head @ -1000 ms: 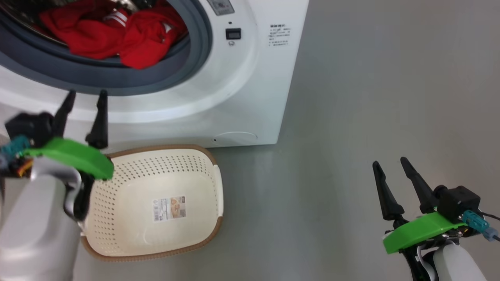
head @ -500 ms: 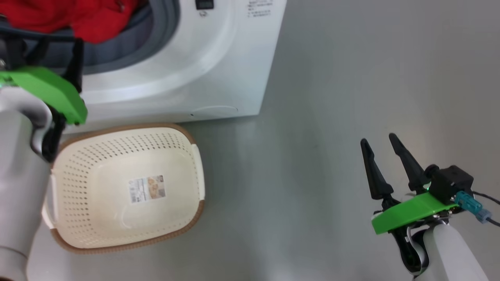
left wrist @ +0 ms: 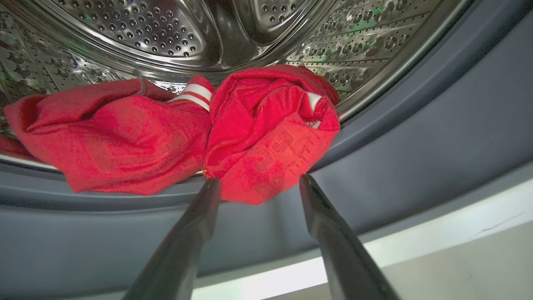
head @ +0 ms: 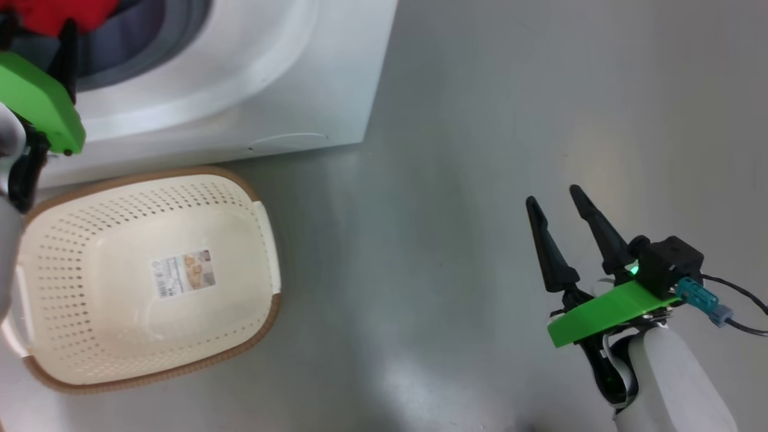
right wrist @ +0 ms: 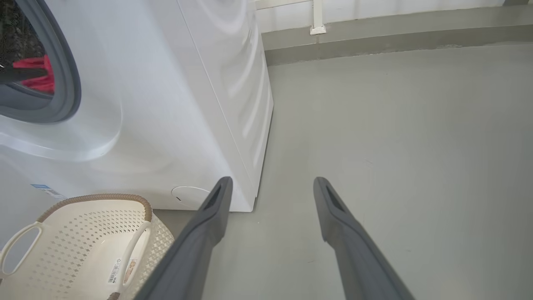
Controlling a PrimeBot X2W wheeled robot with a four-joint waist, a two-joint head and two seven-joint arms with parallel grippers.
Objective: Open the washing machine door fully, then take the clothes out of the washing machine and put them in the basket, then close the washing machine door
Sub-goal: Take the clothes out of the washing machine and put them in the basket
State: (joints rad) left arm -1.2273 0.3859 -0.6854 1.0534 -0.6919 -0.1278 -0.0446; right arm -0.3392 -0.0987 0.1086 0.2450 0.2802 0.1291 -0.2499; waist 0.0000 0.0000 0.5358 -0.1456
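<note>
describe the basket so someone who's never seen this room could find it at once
Find the big white washing machine; on the grey floor in front of it sits the basket. Unlike the smooth white machine, it is cream perforated plastic with a brown woven-look rim and a paper label inside.

In my head view: washing machine (head: 270, 72) upper left, clothes (head: 54, 12) inside it; basket (head: 60, 288) lower left, before it; right gripper (head: 553, 195) lower right.

Nothing here is legible. The paper label (head: 183, 274) on the floor of the basket (head: 72, 252) bears a barcode and print too small to read. The blue sticker (right wrist: 41, 188), low on the front of the washing machine (right wrist: 166, 104), is blurred.
</note>
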